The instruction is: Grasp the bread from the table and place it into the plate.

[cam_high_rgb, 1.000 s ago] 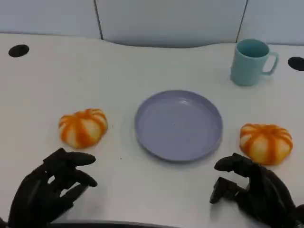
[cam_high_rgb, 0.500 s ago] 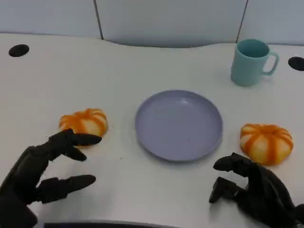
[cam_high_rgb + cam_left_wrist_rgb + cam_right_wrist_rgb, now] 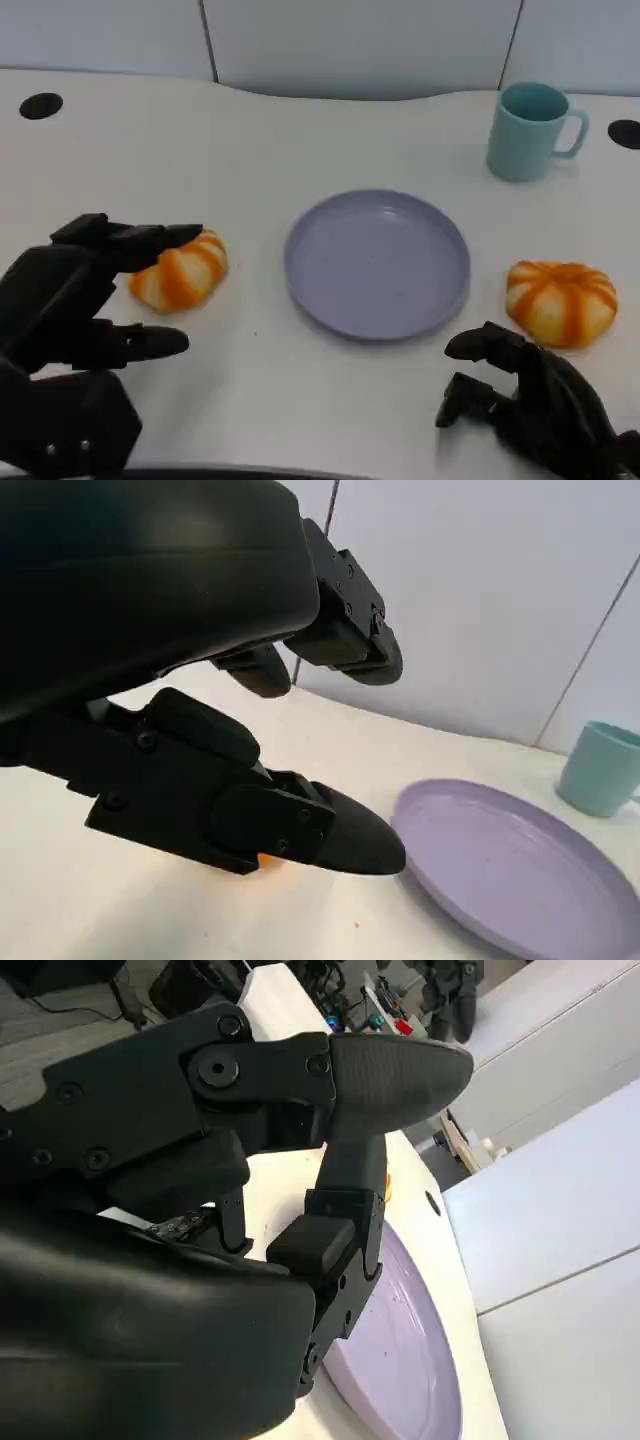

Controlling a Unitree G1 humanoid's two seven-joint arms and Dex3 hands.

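Two orange-and-white striped breads lie on the white table, the left bread [image 3: 185, 275] and the right bread [image 3: 560, 300], on either side of the empty lilac plate [image 3: 377, 262]. My left hand [image 3: 70, 310] is raised beside the left bread with fingers spread wide; its upper fingers [image 3: 150, 238] reach over the bread's top and its thumb lies below, apart from it. In the left wrist view a sliver of the bread [image 3: 268, 860] shows under the thumb, with the plate [image 3: 500, 870] beyond. My right hand [image 3: 535, 405] rests near the table's front edge, below the right bread, fingers loosely bent and holding nothing.
A teal mug [image 3: 528, 130] stands at the back right, behind the plate. Two dark round holes [image 3: 41, 105] [image 3: 624, 133] sit in the tabletop near its far corners. A pale wall panel closes off the back edge.
My left hand has lifted from the front edge, spread its fingers and moved forward over the left bread. The right hand has barely shifted. Breads and plate have not moved.
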